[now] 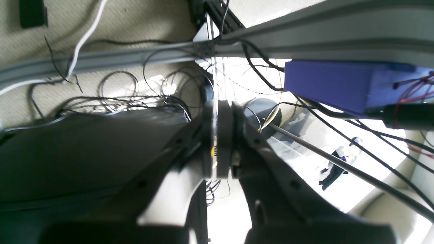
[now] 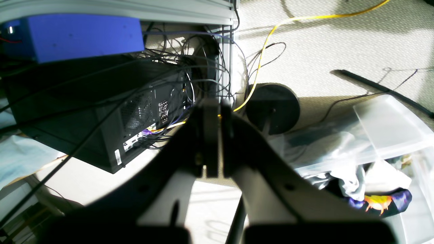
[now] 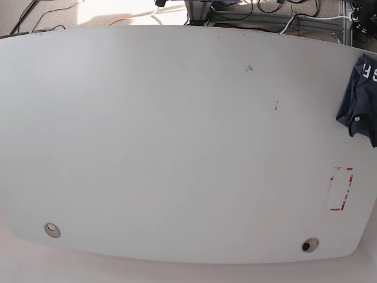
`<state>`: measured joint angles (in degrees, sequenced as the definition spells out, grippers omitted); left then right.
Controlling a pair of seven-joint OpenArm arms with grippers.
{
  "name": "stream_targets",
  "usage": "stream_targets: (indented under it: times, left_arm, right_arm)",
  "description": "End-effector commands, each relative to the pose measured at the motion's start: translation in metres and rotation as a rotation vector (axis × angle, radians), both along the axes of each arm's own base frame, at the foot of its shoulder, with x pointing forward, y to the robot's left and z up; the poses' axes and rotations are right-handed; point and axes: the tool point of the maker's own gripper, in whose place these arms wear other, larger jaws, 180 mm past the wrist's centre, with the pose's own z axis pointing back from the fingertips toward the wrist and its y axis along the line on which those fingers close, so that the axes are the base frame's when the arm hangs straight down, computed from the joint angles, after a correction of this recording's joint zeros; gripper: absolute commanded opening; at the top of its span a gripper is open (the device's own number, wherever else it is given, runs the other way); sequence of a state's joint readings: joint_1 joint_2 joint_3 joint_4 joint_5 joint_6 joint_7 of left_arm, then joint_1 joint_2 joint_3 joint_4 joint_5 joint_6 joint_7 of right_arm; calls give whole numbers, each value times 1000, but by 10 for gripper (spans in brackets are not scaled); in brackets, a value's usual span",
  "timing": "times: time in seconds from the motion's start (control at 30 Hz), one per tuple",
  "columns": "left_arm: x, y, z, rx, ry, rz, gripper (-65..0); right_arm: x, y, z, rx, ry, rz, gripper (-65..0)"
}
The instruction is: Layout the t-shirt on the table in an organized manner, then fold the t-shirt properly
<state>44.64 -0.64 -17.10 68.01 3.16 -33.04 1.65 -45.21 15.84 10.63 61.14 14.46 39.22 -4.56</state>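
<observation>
Near the very end, by the look of it: shirt folded and set aside. Left gripper (image 1: 223, 145) pinched tight, holding nothing, moving over cords and carpet. Right gripper (image 2: 212, 139) pinched tight too, empty, over a black computer box (image 2: 101, 112) on the floor. Neither one seen over the table (image 3: 177, 147). T-shirt (image 3: 358, 100) folded at the table's 3 o'clock edge, partly hanging off, above the red rectangle (image 3: 340, 188). Next, probably: staying off the table, leaving the cloth where it is.
</observation>
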Motion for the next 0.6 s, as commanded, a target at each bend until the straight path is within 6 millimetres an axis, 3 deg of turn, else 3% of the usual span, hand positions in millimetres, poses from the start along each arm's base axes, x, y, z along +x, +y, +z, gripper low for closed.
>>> stream_targets:
  times: [0.0, 0.33, 0.57]
  left_arm:
    - [-4, 0, -5, -13, 13, 16, -650]
    - [-4, -3, -54, -6, 125, 117, -650]
    - [-1, -14, -76, -6, 161, 140, -650]
  right_arm:
    - [-9, 4, -3, 24, 22, 4, -647]
    - [-8, 23, -30, 73, 66, 5, -647]
    - [1, 30, -47, 87, 95, 17, -647]
